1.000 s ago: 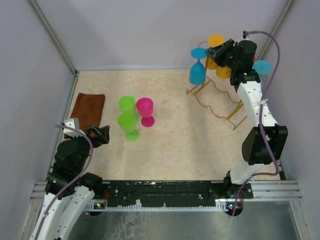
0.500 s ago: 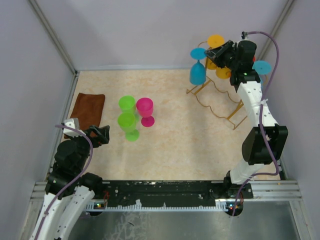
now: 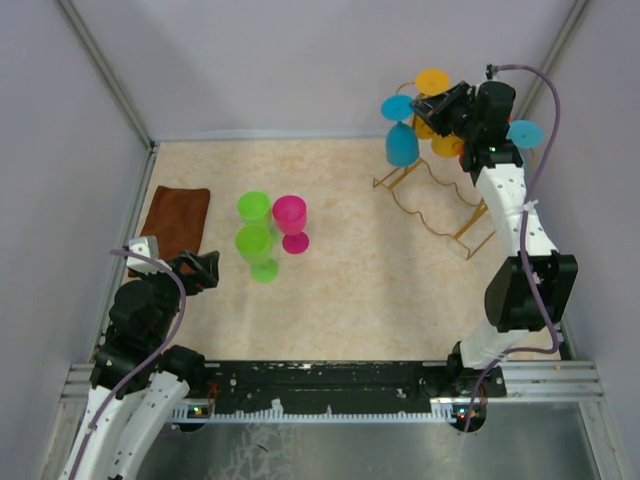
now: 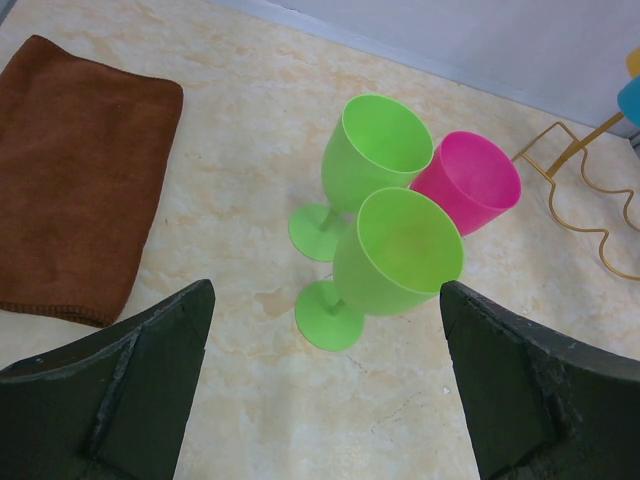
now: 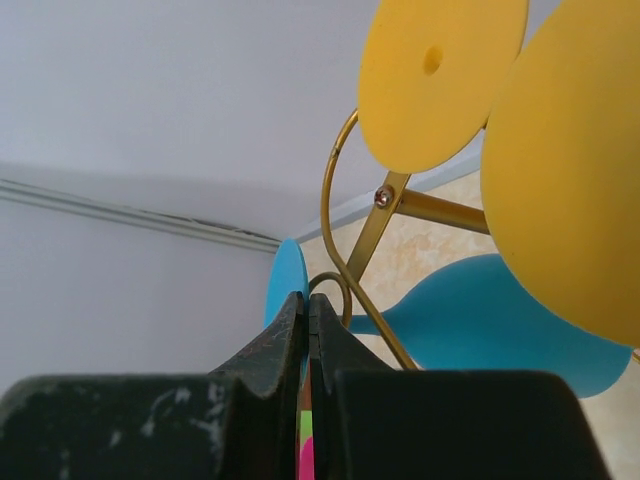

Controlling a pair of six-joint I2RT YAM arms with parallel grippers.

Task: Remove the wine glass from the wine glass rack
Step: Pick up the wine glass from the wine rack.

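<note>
The golden wire wine glass rack stands at the far right; its curled loop shows in the right wrist view. A blue wine glass hangs upside down at its left end, bowl below, round foot on top. My right gripper is high at the rack's top, its jaws pressed together at the edge of the blue glass's foot; the blue bowl lies just below them. My left gripper is open and empty near the table's left.
Yellow-orange glasses and another blue one also hang on the rack. Two green glasses and a pink glass stand upright mid-table. A brown cloth lies at the left. Walls close in behind and beside the rack.
The blue glass's bowl has shifted a little right and up along the rack with my right gripper. The left arm has not moved.
</note>
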